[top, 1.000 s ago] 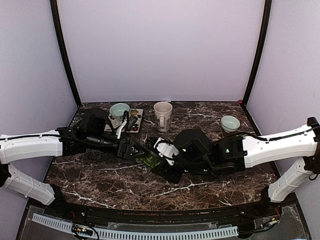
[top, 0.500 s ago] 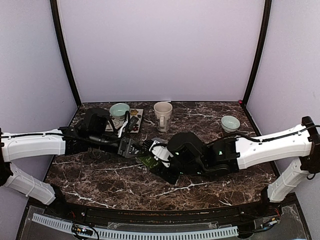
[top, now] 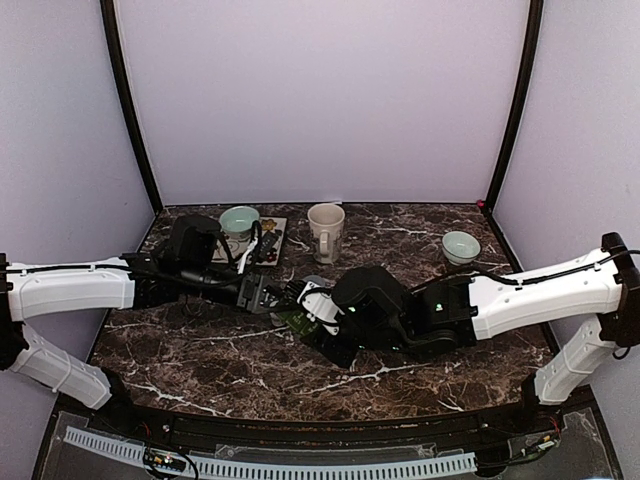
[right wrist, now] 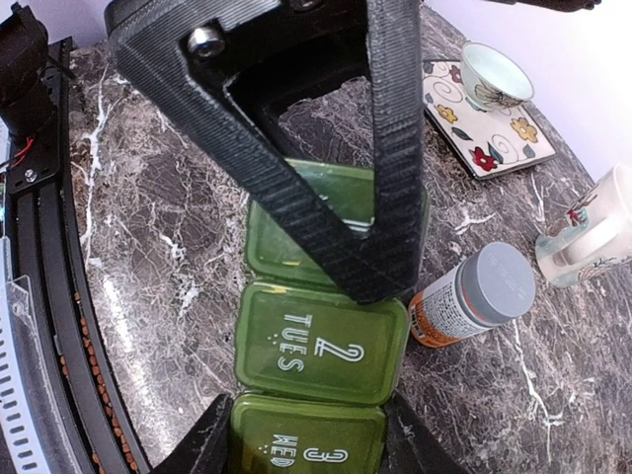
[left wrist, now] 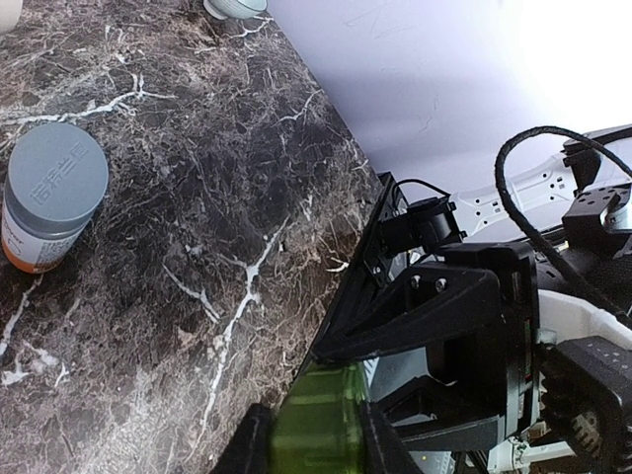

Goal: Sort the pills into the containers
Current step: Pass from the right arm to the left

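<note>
The box [right wrist: 321, 351] runs 12-to-6 in the right wrist view. The right fingers [right wrist: 209, 442] clamp its 6 o'clock end and the left fingers [left wrist: 247, 449] clench its 12 o'clock end.

The pill box [right wrist: 321, 355] is a translucent dark green plastic strip of square compartments set in one row. Two lids read "2 TUES" and "3 WED" in white, and both are shut. The compartment beyond them is partly hidden. The box is held above the middle of the counter [top: 297, 321], running lengthwise left to right. The right tool [right wrist: 306, 449] pinches its WED end and the left tool [left wrist: 314, 442] the opposite end [left wrist: 316, 425]. The box is lifted off the counter.
</note>
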Controlling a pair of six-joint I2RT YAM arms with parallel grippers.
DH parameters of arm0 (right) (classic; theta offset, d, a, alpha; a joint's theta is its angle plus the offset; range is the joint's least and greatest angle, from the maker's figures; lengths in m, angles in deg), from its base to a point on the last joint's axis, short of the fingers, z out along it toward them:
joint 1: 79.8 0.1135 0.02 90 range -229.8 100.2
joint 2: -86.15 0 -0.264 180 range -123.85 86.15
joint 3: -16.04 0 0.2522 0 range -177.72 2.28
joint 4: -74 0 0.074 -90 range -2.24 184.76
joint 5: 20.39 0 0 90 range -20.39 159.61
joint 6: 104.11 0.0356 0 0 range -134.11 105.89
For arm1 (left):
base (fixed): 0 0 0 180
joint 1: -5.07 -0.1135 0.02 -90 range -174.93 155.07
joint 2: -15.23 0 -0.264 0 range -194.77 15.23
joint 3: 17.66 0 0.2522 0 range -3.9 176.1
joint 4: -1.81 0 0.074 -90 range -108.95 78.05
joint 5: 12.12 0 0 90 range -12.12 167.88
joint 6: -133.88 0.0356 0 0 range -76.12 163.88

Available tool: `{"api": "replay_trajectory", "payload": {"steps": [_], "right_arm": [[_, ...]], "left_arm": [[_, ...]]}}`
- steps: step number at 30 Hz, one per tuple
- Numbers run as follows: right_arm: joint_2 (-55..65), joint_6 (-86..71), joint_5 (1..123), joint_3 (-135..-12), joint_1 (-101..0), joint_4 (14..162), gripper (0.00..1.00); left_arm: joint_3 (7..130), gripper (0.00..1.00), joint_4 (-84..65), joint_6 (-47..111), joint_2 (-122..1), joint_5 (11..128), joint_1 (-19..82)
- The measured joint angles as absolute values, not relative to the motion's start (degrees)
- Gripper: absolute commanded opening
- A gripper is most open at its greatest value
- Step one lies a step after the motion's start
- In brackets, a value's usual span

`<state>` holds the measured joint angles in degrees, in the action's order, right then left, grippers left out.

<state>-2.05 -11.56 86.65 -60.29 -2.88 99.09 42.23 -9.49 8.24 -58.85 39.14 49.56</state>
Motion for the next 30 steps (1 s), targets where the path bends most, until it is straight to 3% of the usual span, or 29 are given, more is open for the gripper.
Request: {"api": "replay_trajectory", "payload": {"steps": [30], "right_arm": [[-2.1, -9.0, 88.8, -60.4, -2.9, 98.9, 0.57]], "left_arm": [[42.2, 0.00, -8.6, 10.5, -60.0, 39.2, 49.2]]}}
